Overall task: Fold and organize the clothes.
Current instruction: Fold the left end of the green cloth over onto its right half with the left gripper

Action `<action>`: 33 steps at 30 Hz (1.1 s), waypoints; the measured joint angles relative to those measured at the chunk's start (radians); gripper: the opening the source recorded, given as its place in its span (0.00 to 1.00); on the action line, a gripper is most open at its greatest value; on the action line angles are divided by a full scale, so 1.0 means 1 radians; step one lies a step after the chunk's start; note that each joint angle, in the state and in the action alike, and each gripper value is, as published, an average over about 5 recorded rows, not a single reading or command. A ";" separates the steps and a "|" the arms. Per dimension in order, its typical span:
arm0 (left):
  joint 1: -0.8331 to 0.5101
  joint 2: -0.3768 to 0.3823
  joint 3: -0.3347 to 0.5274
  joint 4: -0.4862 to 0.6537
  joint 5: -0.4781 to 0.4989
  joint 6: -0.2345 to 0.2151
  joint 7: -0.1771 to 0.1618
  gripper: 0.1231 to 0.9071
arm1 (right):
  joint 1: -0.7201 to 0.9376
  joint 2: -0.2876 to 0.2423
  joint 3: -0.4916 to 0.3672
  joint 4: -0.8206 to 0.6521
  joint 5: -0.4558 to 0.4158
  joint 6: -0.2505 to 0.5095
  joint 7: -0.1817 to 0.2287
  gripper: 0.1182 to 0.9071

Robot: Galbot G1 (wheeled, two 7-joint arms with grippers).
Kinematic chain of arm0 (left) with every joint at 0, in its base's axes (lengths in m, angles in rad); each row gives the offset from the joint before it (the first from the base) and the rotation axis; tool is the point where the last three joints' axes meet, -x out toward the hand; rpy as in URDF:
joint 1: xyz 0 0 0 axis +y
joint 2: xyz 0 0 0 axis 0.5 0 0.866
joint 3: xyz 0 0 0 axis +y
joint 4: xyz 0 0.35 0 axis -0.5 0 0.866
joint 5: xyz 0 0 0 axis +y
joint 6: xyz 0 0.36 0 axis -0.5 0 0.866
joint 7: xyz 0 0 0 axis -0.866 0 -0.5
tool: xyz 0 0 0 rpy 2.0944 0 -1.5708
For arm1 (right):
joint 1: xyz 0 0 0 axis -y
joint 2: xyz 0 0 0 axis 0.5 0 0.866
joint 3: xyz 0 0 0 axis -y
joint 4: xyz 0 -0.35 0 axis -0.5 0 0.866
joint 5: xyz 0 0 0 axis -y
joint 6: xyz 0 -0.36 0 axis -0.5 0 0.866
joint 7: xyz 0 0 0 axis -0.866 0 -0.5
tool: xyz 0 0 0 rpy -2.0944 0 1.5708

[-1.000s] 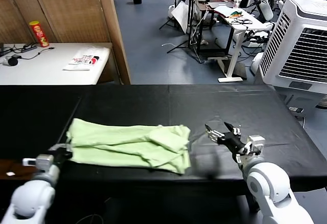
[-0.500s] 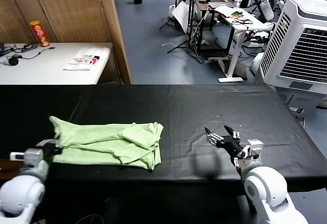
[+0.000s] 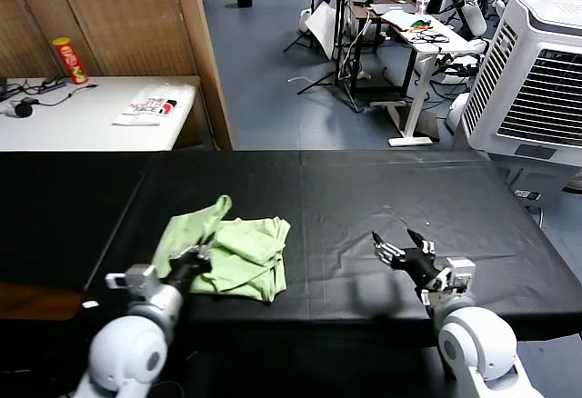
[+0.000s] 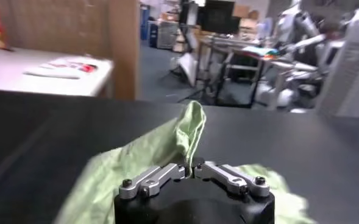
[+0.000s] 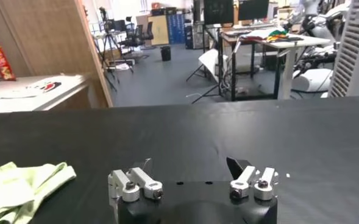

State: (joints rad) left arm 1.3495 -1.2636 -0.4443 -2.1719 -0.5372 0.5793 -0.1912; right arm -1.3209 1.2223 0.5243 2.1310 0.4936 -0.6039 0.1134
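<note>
The pale green T-shirt [image 3: 232,248] lies bunched and folded over on the black table [image 3: 364,189], left of the middle near the front edge. My left gripper [image 3: 198,254] is shut on an edge of the shirt, which stands up in a raised flap [image 4: 188,131] between its fingers. My right gripper [image 3: 405,251] is open and empty above bare table to the right of the shirt. In the right wrist view the shirt [image 5: 21,185] shows apart from the open gripper [image 5: 191,176]. No printed patch shows.
A white side table [image 3: 91,116] behind carries a red can [image 3: 68,60] and a white packet with red print [image 3: 155,105]. A wooden partition [image 3: 195,53] stands behind the black table. A white cooling unit [image 3: 536,80] stands at the far right.
My left gripper has carried the shirt's left edge rightward over the rest, so the shirt went from spread wide to a compact fold. The right gripper stayed nearly still and open.
</note>
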 joint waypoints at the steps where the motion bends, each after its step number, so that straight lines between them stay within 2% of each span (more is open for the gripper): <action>1: -0.004 -0.013 0.015 0.002 0.005 0.000 -0.001 0.04 | 0.000 0.001 -0.002 -0.002 -0.001 0.000 0.000 0.86; 12: -0.015 -0.111 0.093 0.037 0.053 -0.012 0.001 0.04 | 0.010 0.014 -0.025 -0.024 -0.013 0.002 -0.003 0.86; 19: -0.019 -0.150 0.113 0.068 0.107 -0.049 0.023 0.07 | 0.018 0.022 -0.042 -0.032 -0.021 0.002 -0.007 0.86; 22: -0.020 -0.169 0.121 0.084 0.114 -0.060 0.030 0.21 | 0.023 0.019 -0.050 -0.035 -0.022 0.002 -0.015 0.86; 27: -0.012 -0.199 0.138 0.090 0.113 -0.068 0.037 0.57 | 0.043 0.004 -0.080 -0.042 -0.022 0.001 -0.034 0.86; 30: 0.001 -0.195 0.133 0.076 0.117 -0.080 0.056 0.76 | 0.060 -0.001 -0.110 -0.052 -0.023 0.003 -0.058 0.86; 33: 0.016 -0.168 0.111 0.060 0.155 -0.112 0.086 0.85 | 0.088 0.005 -0.161 -0.068 -0.035 0.010 -0.081 0.86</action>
State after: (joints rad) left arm 1.3650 -1.4319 -0.3330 -2.1122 -0.3824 0.4672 -0.1053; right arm -1.2334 1.2269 0.3629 2.0634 0.4583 -0.5938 0.0322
